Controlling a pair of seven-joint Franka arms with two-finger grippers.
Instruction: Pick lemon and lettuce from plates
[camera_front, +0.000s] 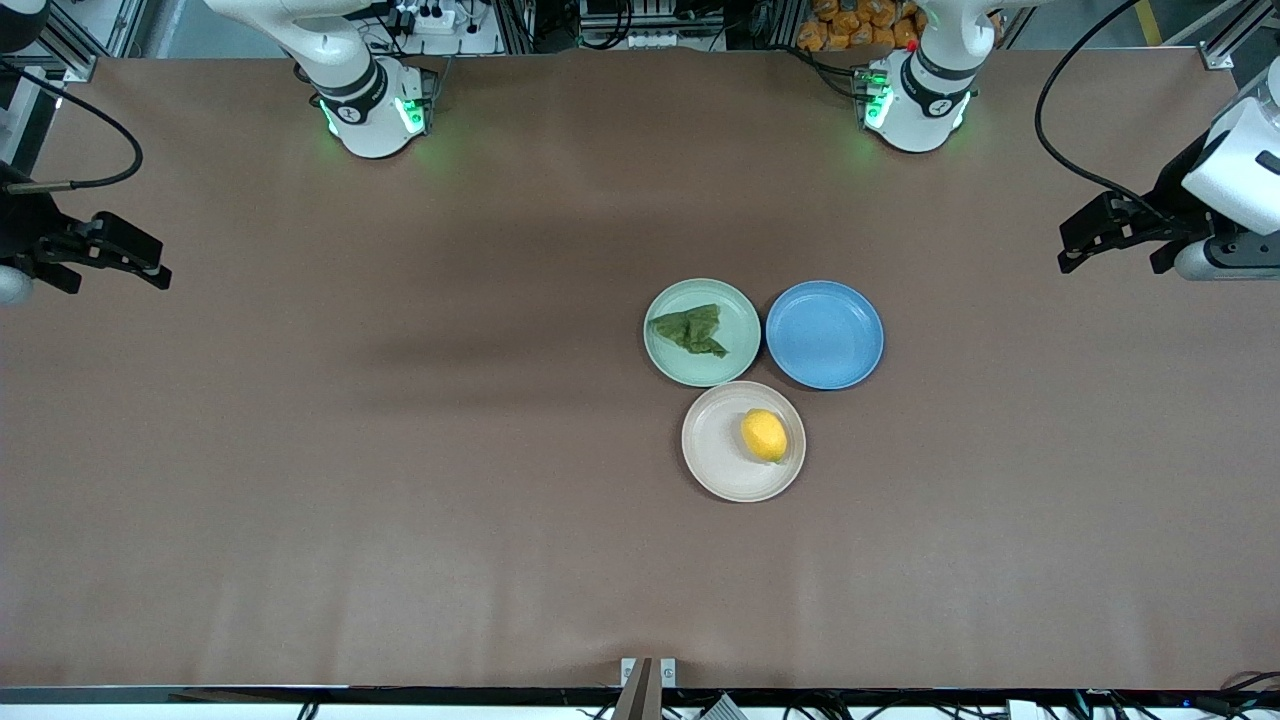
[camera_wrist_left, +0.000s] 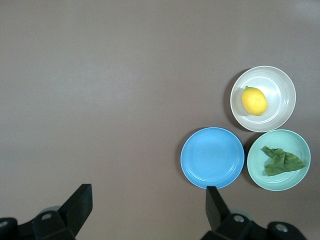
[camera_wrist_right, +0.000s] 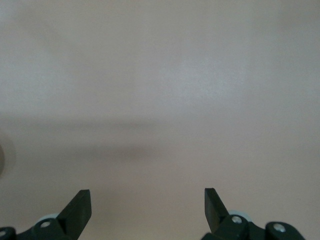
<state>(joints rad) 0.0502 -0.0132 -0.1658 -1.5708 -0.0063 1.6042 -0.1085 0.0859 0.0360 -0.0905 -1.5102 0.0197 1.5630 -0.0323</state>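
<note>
The yellow lemon (camera_front: 764, 435) (camera_wrist_left: 254, 100) lies on the beige-cream plate (camera_front: 715, 447) (camera_wrist_left: 280, 84). The dark green lettuce (camera_front: 692, 330) (camera_wrist_left: 281, 161) lies on the mint green plate (camera_front: 745, 308) (camera_wrist_left: 296, 144), which is farther from the front camera. My left gripper (camera_front: 1110, 262) (camera_wrist_left: 148, 196) hangs open and empty over the left arm's end of the table, well away from the plates. Over the right arm's end my right gripper (camera_front: 115, 278) (camera_wrist_right: 147, 197) is open too, with only bare table under it.
An empty blue plate (camera_front: 824, 334) (camera_wrist_left: 212, 157) sits beside the mint plate, toward the left arm's end, and almost touches both plates. The brown table top (camera_front: 400, 450) stretches wide around the three plates.
</note>
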